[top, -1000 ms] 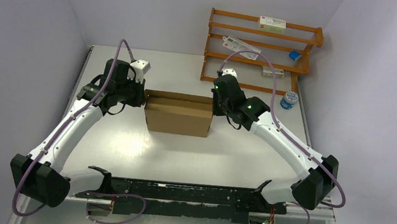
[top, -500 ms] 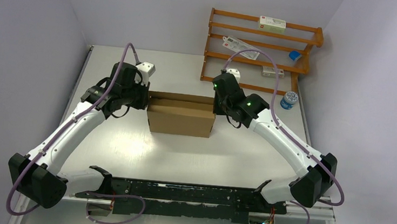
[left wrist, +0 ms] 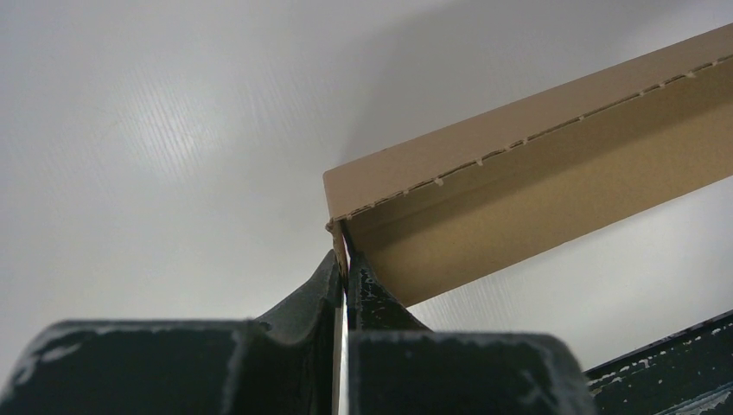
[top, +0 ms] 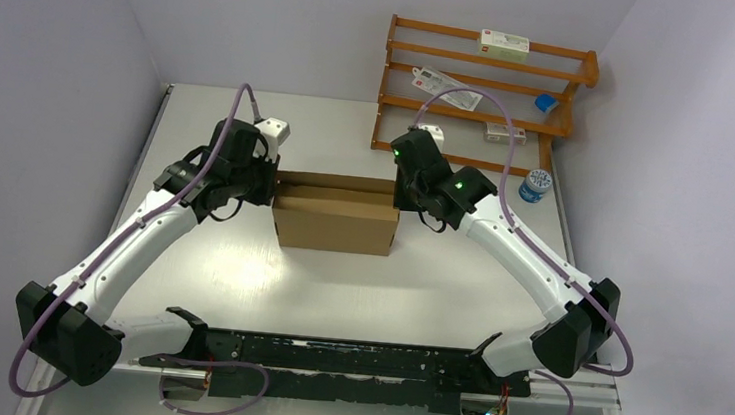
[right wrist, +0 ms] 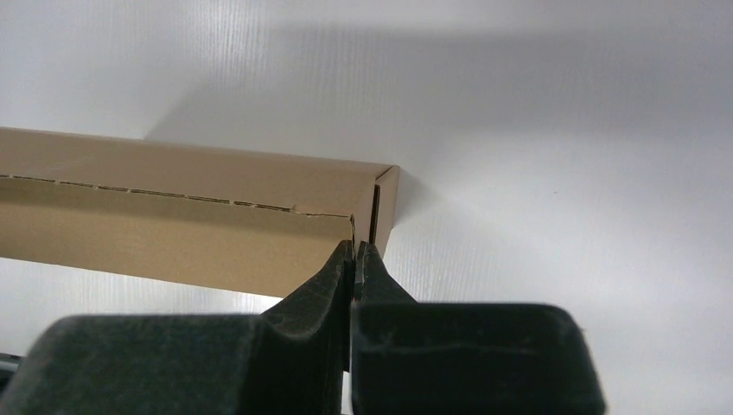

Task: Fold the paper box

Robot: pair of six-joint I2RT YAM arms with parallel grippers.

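The paper box [top: 334, 221] is plain brown cardboard, held up as a shallow box over the middle of the table, its top panel partly folded over. My left gripper [top: 270, 185] is shut on the box's left end wall; in the left wrist view the fingertips [left wrist: 344, 259] pinch the thin cardboard edge of the box [left wrist: 553, 164]. My right gripper [top: 399, 194] is shut on the box's right end wall; in the right wrist view the fingertips [right wrist: 355, 251] clamp the wall at the corner of the box [right wrist: 173, 216].
A wooden rack [top: 484, 87] stands at the back right with small white cartons [top: 503, 46] and a blue item on its shelves. A small blue jar [top: 534, 186] with a white lid sits by the rack. Purple walls close in left and right.
The left gripper and the box have shifted slightly right. The left arm has reached further in. The grips on the end walls are unchanged.
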